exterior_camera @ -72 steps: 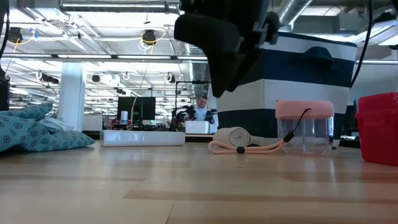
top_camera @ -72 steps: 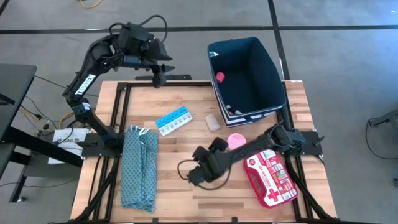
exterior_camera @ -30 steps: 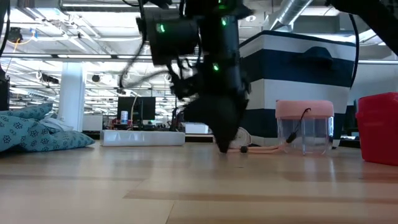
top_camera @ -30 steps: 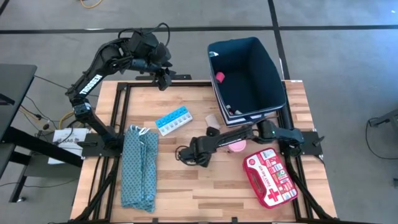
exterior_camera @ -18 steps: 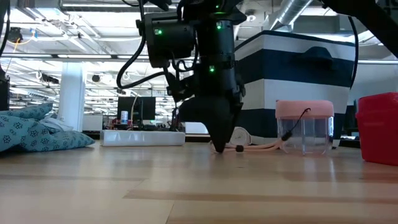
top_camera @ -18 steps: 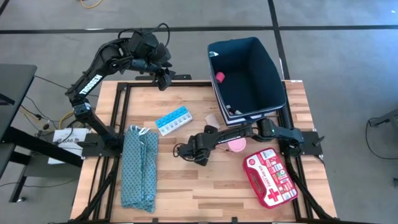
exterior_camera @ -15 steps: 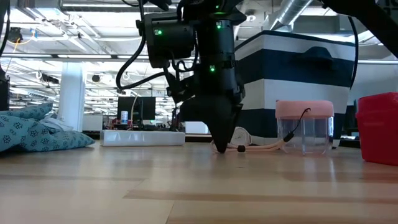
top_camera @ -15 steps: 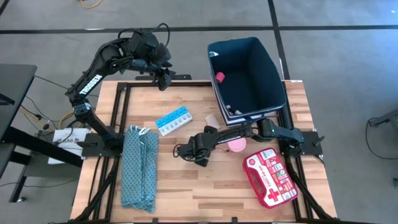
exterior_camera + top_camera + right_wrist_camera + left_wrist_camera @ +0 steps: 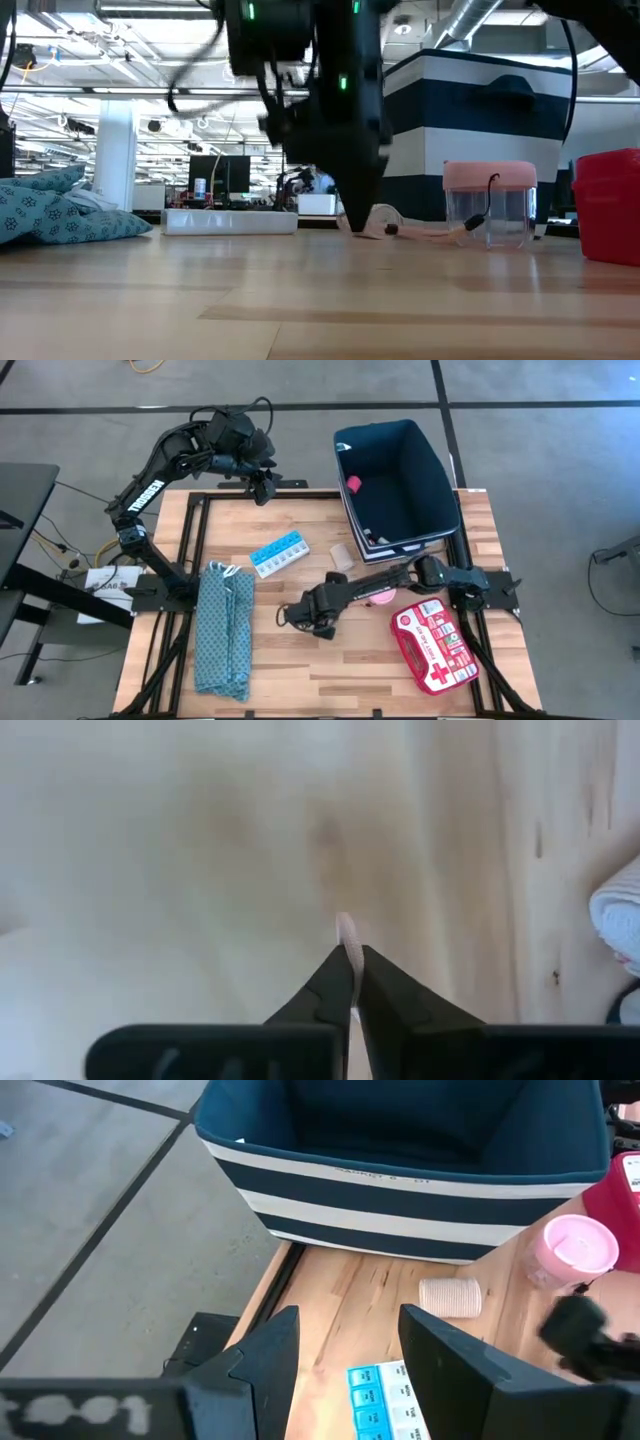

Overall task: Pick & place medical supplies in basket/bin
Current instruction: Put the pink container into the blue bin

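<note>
My right gripper points down at mid-table, just near of the beige bandage roll, and is shut on a thin pale pink cord. The pink-lidded clear jar stands partly under that arm. The red-and-white first aid pouch lies near right, and the light blue pill organizer lies left of the bandage roll. The navy bin stands far right with a small pink cube inside. My left gripper hangs open and empty over the far left edge. My right gripper pinches the pale cord loop between its two fingertips, from above, pointing down. The cord shows edge-on, poking out just past the fingertips. In the low view the held end is a little above the wood; the rest slants toward the table.
A folded teal patterned cloth lies along the near left. Black frame rails border the tabletop. Bare wood lies between the cloth and my right gripper and along the near edge.
My right gripper has come down before the bandage roll and shut. The cord's held end is just above the wood.
</note>
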